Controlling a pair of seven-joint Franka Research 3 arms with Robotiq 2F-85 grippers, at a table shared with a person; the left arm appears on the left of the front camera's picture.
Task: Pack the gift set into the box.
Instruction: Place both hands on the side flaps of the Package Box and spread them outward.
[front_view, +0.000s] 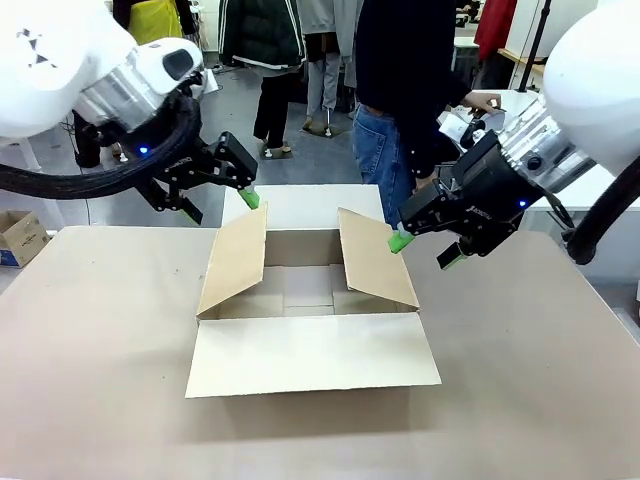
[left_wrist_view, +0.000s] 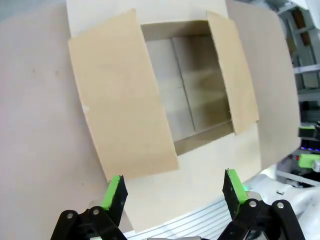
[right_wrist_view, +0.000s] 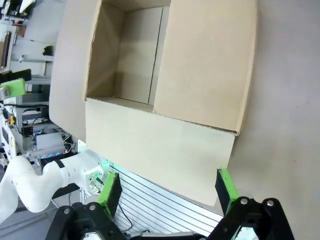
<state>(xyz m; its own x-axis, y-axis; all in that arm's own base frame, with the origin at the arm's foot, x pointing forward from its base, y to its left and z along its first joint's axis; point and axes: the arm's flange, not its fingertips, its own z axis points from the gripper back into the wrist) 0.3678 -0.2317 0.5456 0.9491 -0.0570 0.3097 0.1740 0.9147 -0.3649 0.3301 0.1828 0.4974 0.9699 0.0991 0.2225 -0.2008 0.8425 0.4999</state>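
Front view, left gripper: it hangs above the table, its two fingers spread apart and nothing between them. One green tip is just beside the top edge of the left flap; I cannot tell if it touches.
Box: it stands in the middle of the table, between the two grippers, with its top open. The near flap lies flat toward the robot.
Person: stands behind the far side of the table, a little right of the box.
Right gripper: its fingers are spread and hold nothing. One green tip is at the outer edge of the right flap.
Left wrist view: the spread fingers are above the open box, whose floor is bare cardboard.
Right wrist view: the same box is below the parted fingers.
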